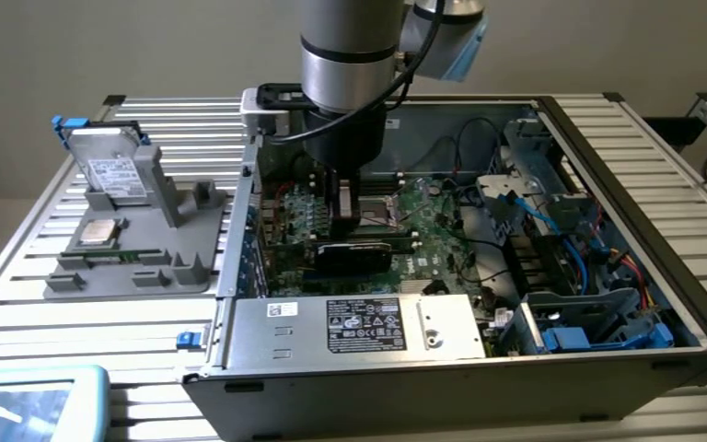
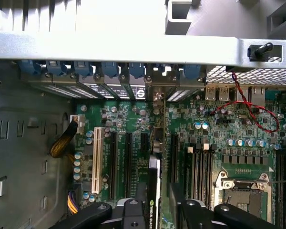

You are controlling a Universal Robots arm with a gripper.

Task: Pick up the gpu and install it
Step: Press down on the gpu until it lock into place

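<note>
Down inside the computer case point(image 1: 599, 276), tool point(image 2: 155, 210) not yet closed on the gpu point(image 2: 153, 191) edge-on, lined up over a slot point(image 2: 156, 143).

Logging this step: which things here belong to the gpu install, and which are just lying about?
In the job:
gpu, standing on edge on the motherboard
gripper, above the gpu
computer case

Lying about:
hard drive in the grey holder
memory stick
</note>
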